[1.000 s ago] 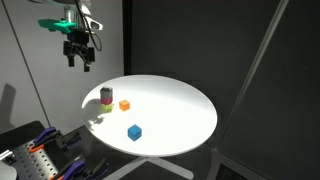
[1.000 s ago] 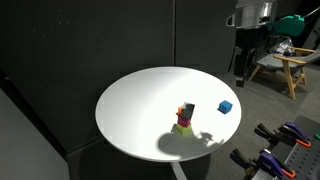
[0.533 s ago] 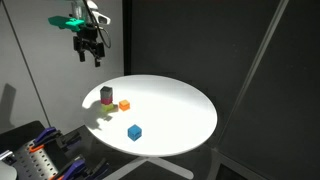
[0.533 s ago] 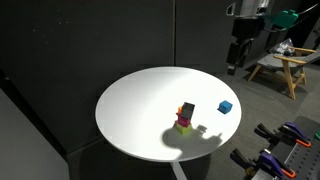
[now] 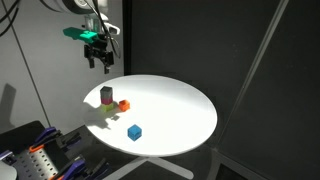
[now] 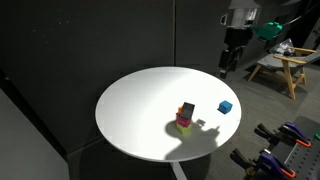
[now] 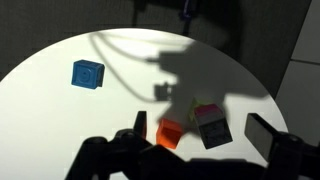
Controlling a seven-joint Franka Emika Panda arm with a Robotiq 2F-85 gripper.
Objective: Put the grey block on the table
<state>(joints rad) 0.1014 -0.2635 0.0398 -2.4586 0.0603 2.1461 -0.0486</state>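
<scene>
– Swinging inward over the past second, the tool (image 5: 103,65) has come from beyond the rim. It now hangs high above the edge of the bench (image 5: 170,105) on the stack's side. Is it carrying anything?
– Nothing. In the wrist view its two fingers stand wide apart with bare space between them, so it is spread and empty.
– And the grey block (image 5: 106,92)?
– Not yet on the bench top. It sits on a magenta cube (image 7: 214,136) as the top of a small stack, well below the tool. An orange cube (image 5: 124,104) lies just beside the stack, and a blue cube (image 5: 134,132) lies well apart.
– What does the move mean for the task?
– Probably an approach. The block looks untouched, and a descent over the stack would have to come before any grasp.
– Describe the surface and the room.
– The bench is round, smooth and white, on a white pedestal, with the arm's hard shadow across it. A dark backdrop hangs behind. A wooden chair (image 6: 280,62) stands off to one side, and a rack of orange-handled implements (image 5: 40,158) sits low beside the bench.
</scene>
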